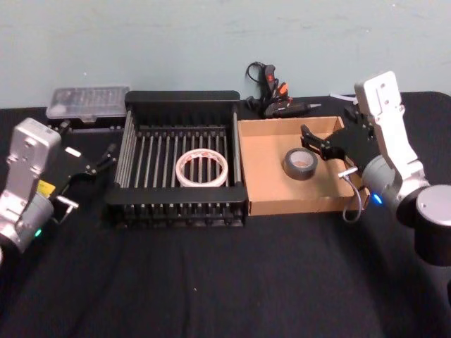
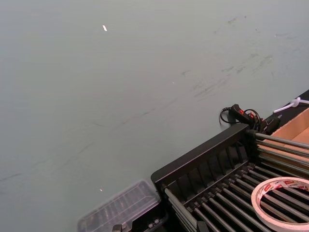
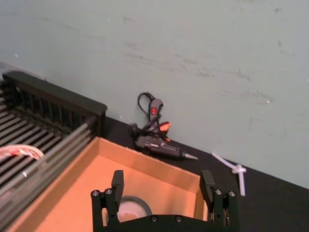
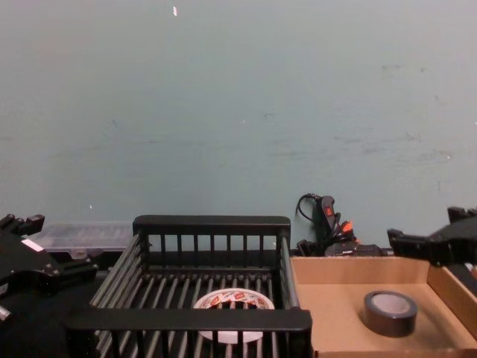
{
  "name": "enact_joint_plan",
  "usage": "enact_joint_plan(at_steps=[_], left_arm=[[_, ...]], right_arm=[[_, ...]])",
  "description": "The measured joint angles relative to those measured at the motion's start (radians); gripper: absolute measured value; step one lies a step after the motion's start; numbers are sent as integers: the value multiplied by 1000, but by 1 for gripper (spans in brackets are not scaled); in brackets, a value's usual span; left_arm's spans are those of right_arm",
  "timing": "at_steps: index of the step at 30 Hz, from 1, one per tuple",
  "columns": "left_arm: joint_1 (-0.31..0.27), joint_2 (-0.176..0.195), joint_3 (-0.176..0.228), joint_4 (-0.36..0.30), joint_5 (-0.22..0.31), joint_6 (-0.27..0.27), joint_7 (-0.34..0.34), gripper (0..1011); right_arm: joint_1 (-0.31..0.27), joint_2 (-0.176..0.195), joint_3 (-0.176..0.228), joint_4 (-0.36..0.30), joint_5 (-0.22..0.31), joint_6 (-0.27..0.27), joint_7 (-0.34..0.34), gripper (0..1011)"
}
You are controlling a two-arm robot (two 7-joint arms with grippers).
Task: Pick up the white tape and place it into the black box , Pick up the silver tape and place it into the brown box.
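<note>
Right hand (image 3: 164,186) open, half-hiding silver tape (image 3: 129,209).

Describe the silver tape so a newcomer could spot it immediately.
Find the black box in the middle of the table; the brown box sits against its right side. The silver tape lies flat inside: a small, thick, dark grey roll, unlike the wide, thin white tape in the black box.

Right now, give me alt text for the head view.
Large white tape ring lies in the black slatted crate; small grey-silver tape roll lies in the shallow brown cardboard box. Open right gripper hovers beside the roll; left gripper is left of the crate.
</note>
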Motion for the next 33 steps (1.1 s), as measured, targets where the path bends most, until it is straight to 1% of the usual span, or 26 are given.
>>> enact_joint_plan(at_steps=[3,4,7,9,13,14,17,23,33], left_arm=[[0,0,0,0,0,0,0,1001],[0,0,0,0,0,0,0,1001],[0,0,0,0,0,0,0,1001],[0,0,0,0,0,0,0,1001],[0,0,0,0,0,0,0,1001],[0,0,0,0,0,0,0,1001],[0,0,0,0,0,0,0,1001],[0,0,0,0,0,0,0,1001],[0,0,0,0,0,0,0,1001]], right_arm=[[-13,-2,6,21,-22,-29,-14,1002],[-13,-2,6,21,-22,-29,-14,1002],[-19,-6,7,40,-41,-61,-24,1002],[-24,-12,8,62,-60,-98,-36,1002],[-27,-16,6,82,-80,-132,-44,1002],[-28,-18,4,92,-91,-147,-49,1002],[-30,-23,2,106,-107,-165,-52,1002],[-30,-32,5,119,-131,-175,-52,1002],[-30,-31,5,119,-130,-175,-52,1002]])
